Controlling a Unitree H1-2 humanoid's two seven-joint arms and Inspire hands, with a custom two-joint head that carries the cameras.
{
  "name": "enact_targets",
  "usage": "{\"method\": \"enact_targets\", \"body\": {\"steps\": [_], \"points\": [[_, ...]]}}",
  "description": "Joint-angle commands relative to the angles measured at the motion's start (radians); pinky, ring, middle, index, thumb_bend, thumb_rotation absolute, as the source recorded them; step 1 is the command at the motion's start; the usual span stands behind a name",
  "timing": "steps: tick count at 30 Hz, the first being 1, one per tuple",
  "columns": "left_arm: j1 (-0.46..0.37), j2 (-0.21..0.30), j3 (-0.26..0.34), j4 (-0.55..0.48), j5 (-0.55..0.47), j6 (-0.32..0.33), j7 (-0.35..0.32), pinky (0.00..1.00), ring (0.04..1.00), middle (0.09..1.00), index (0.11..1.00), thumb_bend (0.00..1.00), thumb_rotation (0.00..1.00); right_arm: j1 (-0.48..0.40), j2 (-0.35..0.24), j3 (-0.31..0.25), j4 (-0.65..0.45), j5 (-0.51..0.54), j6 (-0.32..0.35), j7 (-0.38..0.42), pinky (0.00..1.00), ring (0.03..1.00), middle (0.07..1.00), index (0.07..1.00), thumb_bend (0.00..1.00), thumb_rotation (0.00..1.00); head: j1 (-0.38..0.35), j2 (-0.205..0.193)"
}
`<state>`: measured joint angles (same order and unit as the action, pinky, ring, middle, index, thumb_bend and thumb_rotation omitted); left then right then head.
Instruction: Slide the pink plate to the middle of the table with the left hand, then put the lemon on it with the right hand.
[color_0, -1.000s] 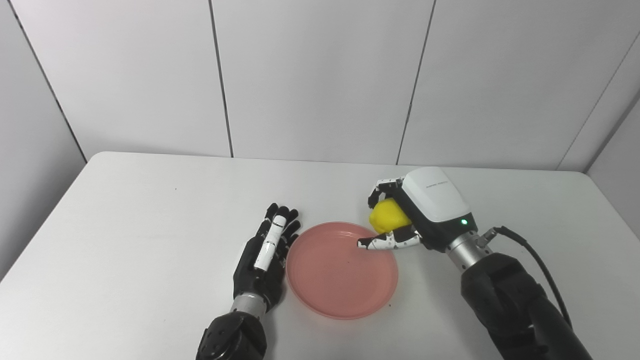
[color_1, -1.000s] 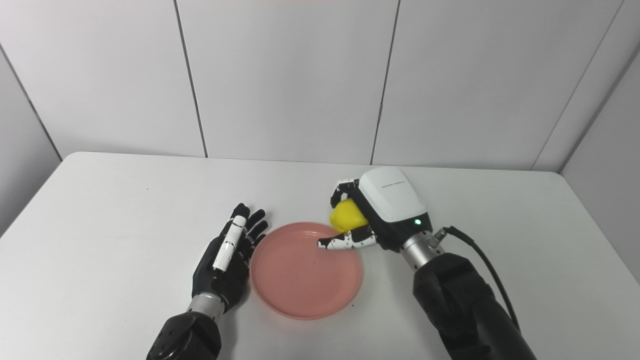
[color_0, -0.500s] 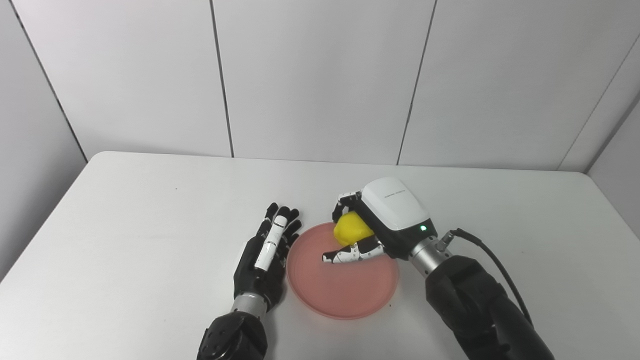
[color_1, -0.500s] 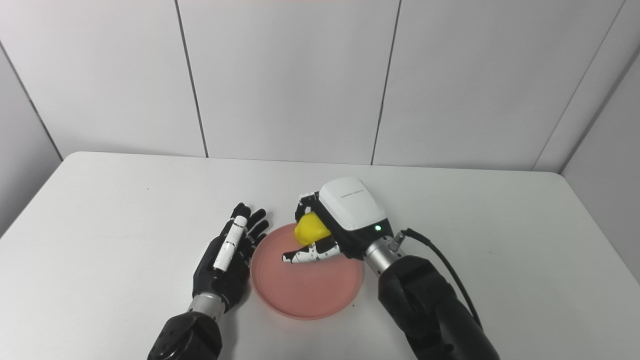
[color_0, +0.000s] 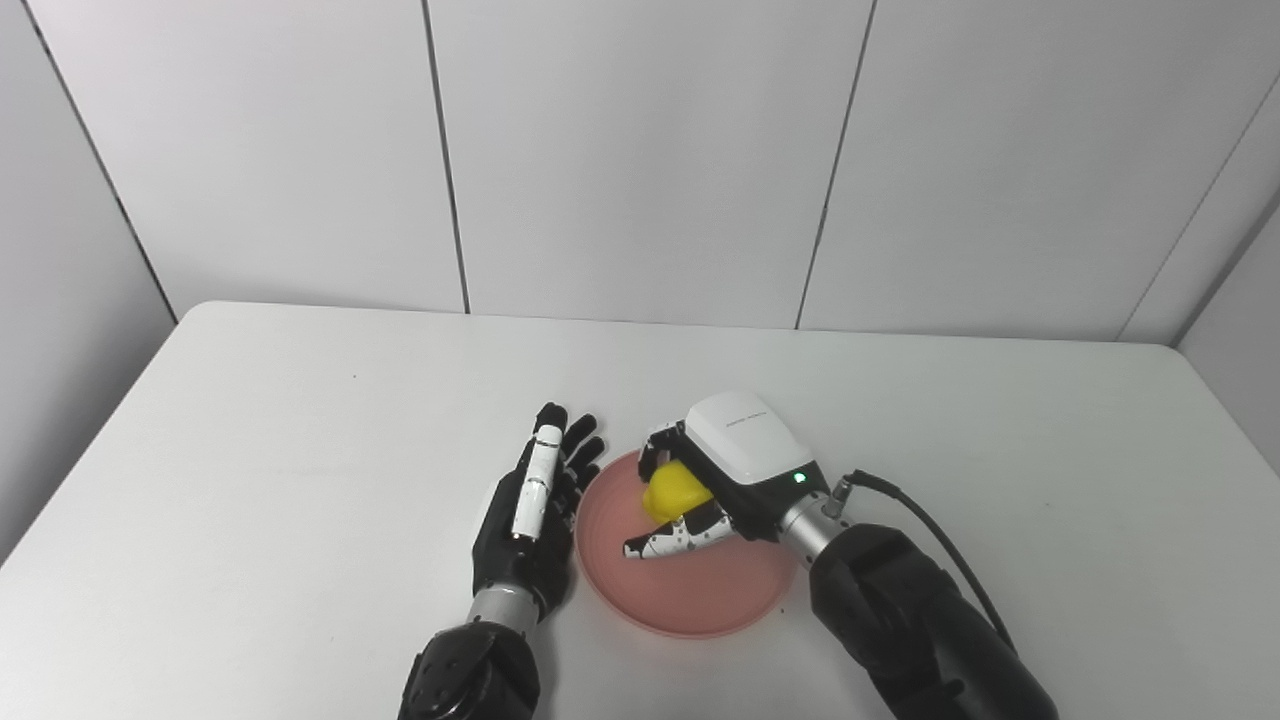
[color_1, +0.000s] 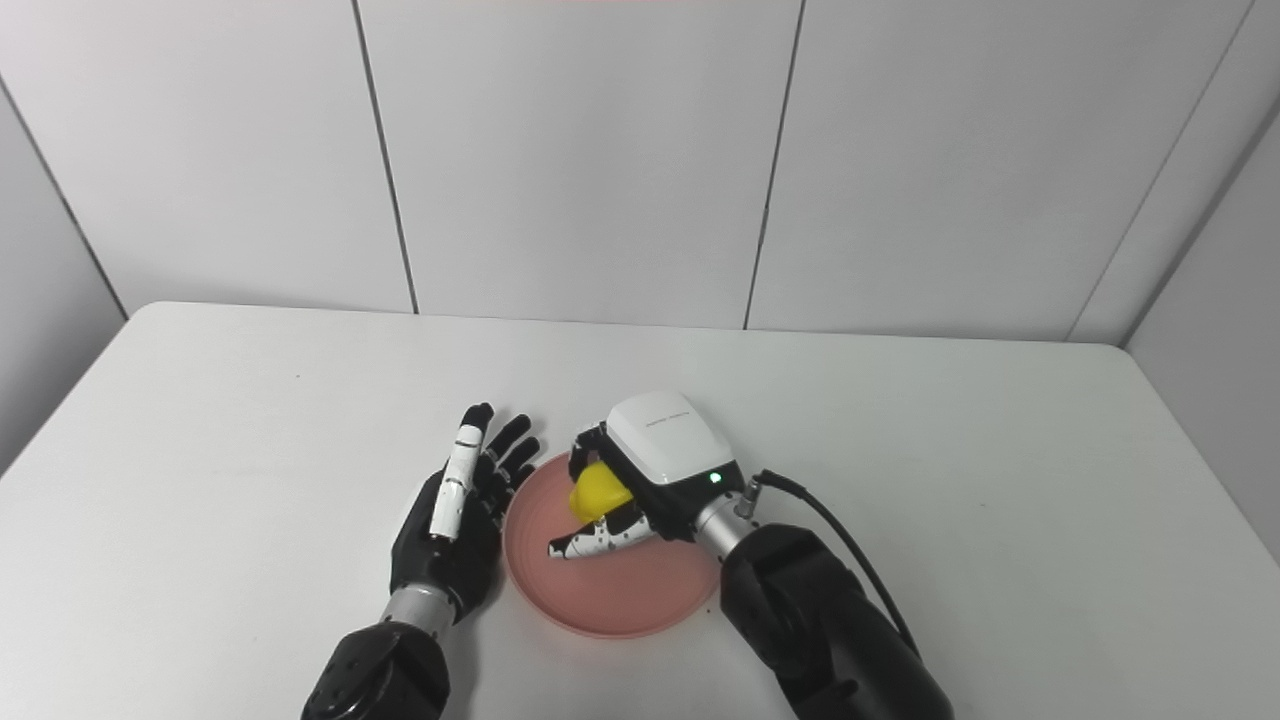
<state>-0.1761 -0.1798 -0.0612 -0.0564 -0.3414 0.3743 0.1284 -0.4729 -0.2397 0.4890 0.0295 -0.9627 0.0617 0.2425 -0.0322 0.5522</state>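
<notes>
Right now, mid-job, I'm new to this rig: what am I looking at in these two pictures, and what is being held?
Both pictures come from two cameras side by side on a humanoid robot's head, looking down at a white table; they show one scene from slightly different spots. The two arms enter from the bottom edge. The left hand, black, lies open and flat beside the pink plate, holding nothing. The right hand, with a white cover, is closed around the yellow lemon above the plate. Whether the lemon touches the plate cannot be told.

A yellow lemon (color_0: 673, 490) sits in the white-backed, black-speckled right hand (color_0: 722, 482), over a pink plate (color_0: 700, 596) beside the black left hand (color_0: 527, 520).
</notes>
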Motion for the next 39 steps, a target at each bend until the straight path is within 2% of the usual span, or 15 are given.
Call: {"method": "enact_targets", "body": {"steps": [1, 3, 8, 20, 23, 25, 30, 31, 32, 35, 39], "points": [[0.034, -0.048, 0.001, 0.052, 0.010, 0.043, 0.009, 1.00, 0.934, 0.919, 0.982, 0.56, 0.89, -0.047, 0.002, -0.002, -0.002, -0.005, -0.037, -0.032, 0.20, 0.272, 0.357, 0.498, 0.55, 0.45, -0.001, 0.003], [0.034, -0.049, 0.003, 0.052, 0.010, 0.044, 0.010, 1.00, 0.933, 0.918, 0.974, 0.56, 0.91, -0.050, 0.003, 0.001, 0.003, 0.000, -0.027, -0.016, 0.21, 0.281, 0.367, 0.509, 0.54, 0.46, -0.004, 0.003], [0.030, -0.046, 0.006, 0.057, 0.007, 0.044, 0.006, 0.99, 0.933, 0.920, 0.979, 0.55, 0.95, -0.057, 0.007, 0.001, 0.012, 0.009, -0.024, -0.003, 0.20, 0.270, 0.352, 0.499, 0.55, 0.42, -0.009, 0.002], [0.027, -0.045, 0.011, 0.061, 0.008, 0.044, -0.002, 1.00, 0.929, 0.920, 0.983, 0.54, 0.93, -0.057, 0.005, 0.007, -0.002, 0.003, -0.020, 0.013, 0.19, 0.260, 0.347, 0.493, 0.55, 0.41, -0.015, 0.002], [0.026, -0.045, 0.012, 0.062, 0.011, 0.048, 0.000, 0.98, 0.927, 0.916, 0.980, 0.54, 0.91, -0.055, -0.002, 0.016, -0.011, -0.018, -0.015, 0.019, 0.18, 0.251, 0.332, 0.479, 0.59, 0.49, -0.016, 0.001], [0.025, -0.045, 0.012, 0.065, 0.012, 0.047, 0.000, 0.97, 0.926, 0.915, 0.980, 0.54, 0.91, -0.055, -0.004, 0.019, -0.015, -0.031, -0.013, 0.022, 0.18, 0.251, 0.332, 0.477, 0.61, 0.50, -0.017, 0.001], [0.024, -0.046, 0.015, 0.068, 0.007, 0.040, -0.005, 0.99, 0.929, 0.934, 0.975, 0.56, 0.90, -0.050, -0.007, 0.018, -0.025, -0.044, -0.018, 0.019, 0.19, 0.262, 0.349, 0.486, 0.72, 0.66, -0.018, 0.001], [0.024, -0.047, 0.015, 0.069, 0.009, 0.038, -0.005, 0.97, 0.930, 0.954, 0.977, 0.56, 0.89, -0.048, -0.008, 0.017, -0.028, -0.044, -0.019, 0.019, 0.21, 0.286, 0.368, 0.466, 0.77, 0.72, -0.018, 0.001], [0.024, -0.047, 0.014, 0.070, 0.012, 0.037, -0.005, 0.96, 0.931, 0.957, 0.977, 0.56, 0.89, -0.046, -0.009, 0.015, -0.032, -0.045, -0.019, 0.017, 0.21, 0.290, 0.371, 0.462, 0.78, 0.73, -0.019, 0.002], [0.023, -0.044, 0.012, 0.072, 0.016, 0.036, -0.008, 0.95, 0.947, 0.980, 0.988, 0.56, 0.89, -0.043, -0.013, 0.013, -0.043, -0.054, -0.021, 0.006, 0.29, 0.386, 0.480, 0.574, 0.85, 0.84, -0.019, 0.002], [0.023, -0.045, 0.010, 0.071, 0.021, 0.041, -0.005, 0.94, 0.939, 0.968, 0.980, 0.57, 0.88, -0.038, -0.015, 0.007, -0.052, -0.067, -0.011, 0.004, 0.34, 0.453, 0.555, 0.629, 0.90, 0.90, -0.018, 0.003]]}}
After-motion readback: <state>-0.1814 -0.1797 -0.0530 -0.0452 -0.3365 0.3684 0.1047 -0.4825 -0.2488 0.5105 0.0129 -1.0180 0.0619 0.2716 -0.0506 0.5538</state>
